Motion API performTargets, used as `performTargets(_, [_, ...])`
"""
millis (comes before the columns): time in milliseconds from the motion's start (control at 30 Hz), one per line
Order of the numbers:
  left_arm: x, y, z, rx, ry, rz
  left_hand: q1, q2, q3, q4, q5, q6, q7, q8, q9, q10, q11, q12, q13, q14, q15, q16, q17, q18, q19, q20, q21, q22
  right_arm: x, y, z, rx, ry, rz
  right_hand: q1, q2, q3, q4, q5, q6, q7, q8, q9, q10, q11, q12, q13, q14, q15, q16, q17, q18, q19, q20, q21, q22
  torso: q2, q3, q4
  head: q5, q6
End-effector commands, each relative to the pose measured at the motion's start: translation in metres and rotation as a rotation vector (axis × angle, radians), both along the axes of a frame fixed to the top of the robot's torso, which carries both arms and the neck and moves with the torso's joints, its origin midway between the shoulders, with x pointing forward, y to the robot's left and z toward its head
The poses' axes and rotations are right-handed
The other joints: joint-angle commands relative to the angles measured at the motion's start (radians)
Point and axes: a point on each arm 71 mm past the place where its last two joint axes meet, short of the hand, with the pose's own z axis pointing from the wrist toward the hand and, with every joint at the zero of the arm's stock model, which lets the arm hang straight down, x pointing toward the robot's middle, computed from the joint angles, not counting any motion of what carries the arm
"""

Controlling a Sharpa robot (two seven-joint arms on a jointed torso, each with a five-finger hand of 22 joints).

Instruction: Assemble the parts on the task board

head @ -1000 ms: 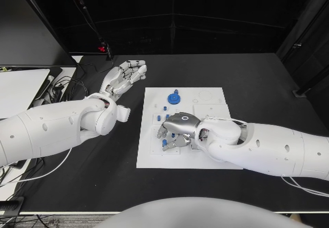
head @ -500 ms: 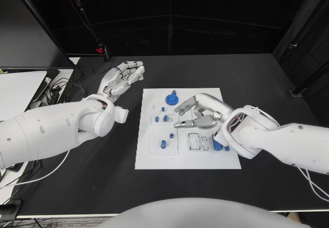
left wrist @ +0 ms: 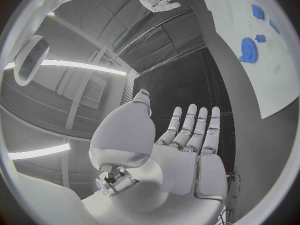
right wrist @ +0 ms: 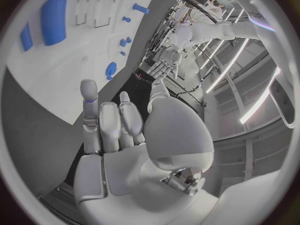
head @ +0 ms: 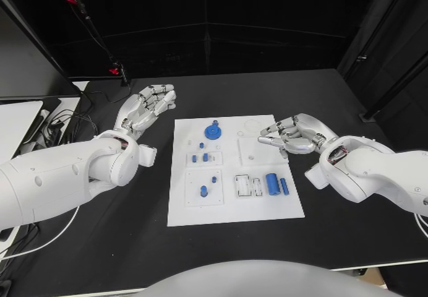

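The white task board [head: 234,213] lies flat in the middle of the black counter [head: 357,235], and everything else can be placed against it.

The left hand [head: 143,108] hovers over the counter just off the board's far left corner, fingers stretched out flat and slightly apart, holding nothing. The left wrist view shows the same hand [left wrist: 187,140] with its fingers straight and side by side, empty.

The right hand [head: 299,136] sits at the board's right edge, near its far end, fingers loosely bent and spread with nothing between them; its fingertips reach over the board's rim. In the right wrist view this hand [right wrist: 115,130] is also empty, fingers extended toward the board.

On the board, a blue gear [head: 214,131] rests near the far edge, with a small blue peg [head: 215,121] just beyond it. Two small blue pins [head: 205,157] stand in a raised oblong block on the left half. Nearer, two more small blue pieces sit in a square block. To the right of that, a blue cylinder [head: 272,184] and a slim blue bar [head: 284,185] lie side by side in the board's near-right area.
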Motion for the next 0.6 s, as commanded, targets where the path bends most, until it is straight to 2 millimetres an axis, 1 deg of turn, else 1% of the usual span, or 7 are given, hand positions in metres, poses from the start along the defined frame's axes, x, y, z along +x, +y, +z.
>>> performTargets(33, [0.000,-0.001,0.005,-0.021,-0.059,-0.012,-0.001,0.008,-0.006,0.001,0.005,-0.007,0.162,0.005,-0.002,-0.005,0.001,0.005,-0.001,-0.007,0.003,0.006,-0.001,-0.020,0.010,0.000,0.004,0.002,-0.004,-0.009,-0.004,-0.123,0.043,-0.025,-0.019,-0.006,0.004,0.017,0.060,0.046,0.024,0.055,0.019,0.131,0.010,0.232,0.336,0.208,0.022,0.166,0.427,-0.048,0.136,0.009,0.246,0.156,0.001,0.0000,-0.0006,-0.015,0.008])
performTargets(100, [0.000,-0.001,0.005,-0.020,-0.060,-0.011,-0.001,0.008,-0.006,0.001,0.005,-0.007,0.162,0.005,-0.002,-0.005,0.001,0.005,-0.001,-0.007,0.003,0.006,-0.001,-0.020,0.010,0.000,0.004,0.002,-0.007,-0.013,-0.005,-0.172,0.058,-0.034,-0.048,-0.024,0.012,0.014,0.088,0.045,0.015,0.075,0.025,0.131,0.034,0.232,0.336,0.212,0.026,0.168,0.434,-0.068,0.203,0.012,0.367,0.226,0.000,-0.0001,-0.0016,-0.020,0.008])
performTargets(200, [0.000,-0.001,0.005,-0.020,-0.060,-0.011,-0.001,0.008,-0.006,0.001,0.005,-0.007,0.162,0.005,-0.002,-0.005,0.001,0.005,-0.001,-0.007,0.003,0.006,-0.001,-0.020,0.010,0.000,0.004,0.001,-0.011,-0.017,-0.008,-0.261,0.096,-0.044,-0.090,-0.052,0.029,0.016,0.152,-0.023,0.031,0.121,0.040,0.131,0.044,0.232,0.336,0.212,0.034,0.168,0.434,-0.102,0.307,0.028,0.541,0.319,0.000,0.0002,-0.0015,-0.038,0.009])
performTargets(267, [0.000,-0.001,0.005,-0.020,-0.060,-0.011,-0.001,0.008,-0.006,0.001,0.005,-0.007,0.162,0.006,-0.002,-0.005,0.001,0.005,-0.001,-0.007,0.003,0.006,-0.001,-0.020,0.009,0.000,0.004,0.000,-0.015,-0.019,-0.011,-0.302,0.124,-0.056,-0.102,-0.052,0.040,0.009,0.164,-0.063,0.043,0.174,0.062,0.131,0.054,0.232,0.336,0.212,0.041,0.168,0.434,-0.132,0.403,0.040,0.670,0.372,0.001,0.0018,-0.0005,-0.048,0.009])
performTargets(333, [-0.001,-0.001,0.005,-0.020,-0.060,-0.012,-0.001,0.008,-0.006,0.001,0.005,-0.007,0.162,0.006,-0.002,-0.005,0.001,0.005,-0.001,-0.007,0.003,0.006,-0.001,-0.020,0.009,0.000,0.004,-0.001,-0.019,-0.021,-0.014,-0.330,0.148,-0.063,-0.099,-0.031,0.050,0.018,0.176,-0.098,0.046,0.208,0.076,0.131,0.063,0.232,0.336,0.212,0.046,0.168,0.434,-0.153,0.458,0.046,0.746,0.401,0.002,0.0018,-0.0005,-0.052,0.010])
performTargets(467, [-0.001,0.000,0.005,-0.020,-0.060,-0.010,-0.001,0.008,-0.006,0.001,0.005,-0.007,0.162,0.006,-0.002,-0.005,0.001,0.005,-0.001,-0.007,0.003,0.006,-0.001,-0.020,0.009,0.000,0.004,-0.001,-0.026,-0.023,-0.018,-0.378,0.188,-0.072,-0.077,0.003,0.056,0.013,0.177,-0.139,0.050,0.274,0.103,0.131,0.066,0.232,0.336,0.212,0.050,0.168,0.434,-0.155,0.463,0.051,0.753,0.404,0.000,0.0011,-0.0047,-0.054,0.001])
performTargets(600, [-0.001,0.000,0.005,-0.019,-0.059,-0.010,-0.001,0.008,-0.006,0.001,0.005,-0.007,0.162,0.006,-0.002,-0.005,0.001,0.005,-0.001,-0.007,0.003,0.006,-0.001,-0.020,0.009,0.000,0.004,-0.001,-0.031,-0.020,-0.019,-0.441,0.189,-0.068,-0.078,0.004,0.044,0.012,0.182,-0.142,0.052,0.336,0.128,0.131,0.068,0.232,0.336,0.212,0.050,0.168,0.434,-0.155,0.463,0.052,0.753,0.404,0.001,0.0016,-0.0031,-0.056,0.000])
